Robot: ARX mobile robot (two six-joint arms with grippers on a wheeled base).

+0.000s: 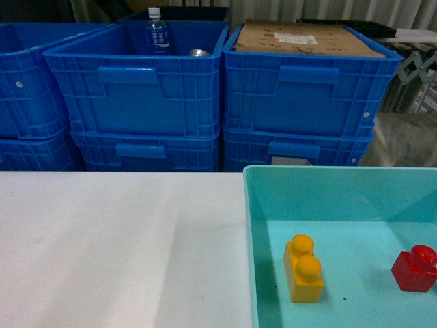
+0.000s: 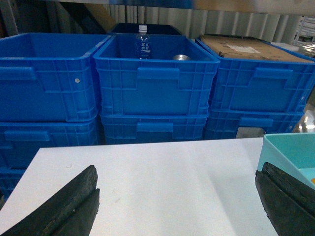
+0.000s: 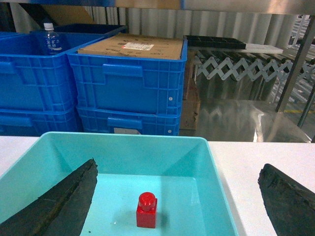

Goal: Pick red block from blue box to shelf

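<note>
The red block (image 1: 414,268) stands stud up on the floor of the blue box (image 1: 250,205), a pale turquoise tray at the table's right. In the right wrist view the red block (image 3: 146,210) lies inside the blue box (image 3: 123,139), low between the fingers. My right gripper (image 3: 178,167) hangs open above it, holding nothing. My left gripper (image 2: 177,169) is open over bare white table, its right finger (image 2: 283,196) near the tray's corner (image 2: 290,147). The steel shelf (image 3: 236,120) stands behind the table. Neither gripper shows in the head view.
A yellow-orange two-stud brick (image 1: 303,268) sits in the tray left of the red block. Stacked dark blue crates (image 1: 140,96) fill the shelf; one holds a water bottle (image 1: 158,31), another is capped with cardboard (image 1: 304,37). A folded metal lattice (image 3: 236,66) sits at the right.
</note>
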